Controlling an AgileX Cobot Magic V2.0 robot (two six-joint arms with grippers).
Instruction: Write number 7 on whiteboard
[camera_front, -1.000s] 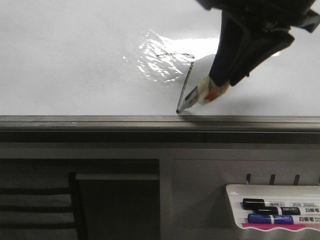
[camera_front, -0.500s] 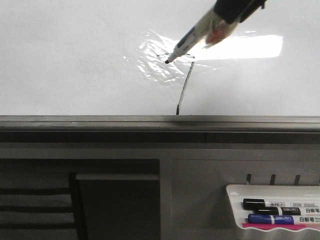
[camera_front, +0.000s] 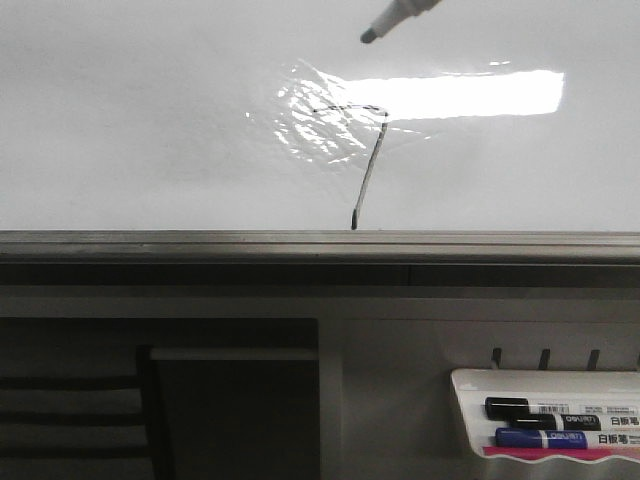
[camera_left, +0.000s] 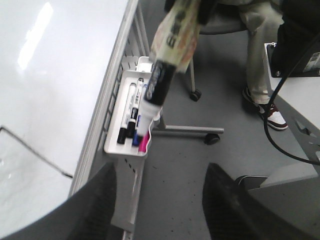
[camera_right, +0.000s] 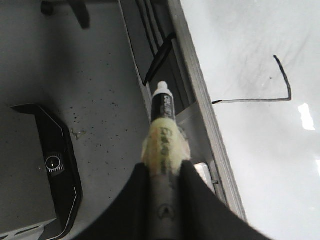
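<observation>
The whiteboard fills the upper front view, with bright glare and a wrinkled film patch. The number 7 is drawn on it in thin black: a short top stroke and a long slanted downstroke ending at the grey edge rail. It also shows in the right wrist view. My right gripper is shut on a marker, held clear of the board. Only the marker's tip shows in the front view. My left gripper is open and empty over the floor beside the board.
A white marker tray hangs below the board at the right, holding two black markers and a blue one; it also shows in the left wrist view. A seated person's legs, a chair base and cables are beyond it.
The marker lifted off the board from the foot of the downstroke and moved up and away. The right gripper has left the front view. The 7 stands unchanged.
</observation>
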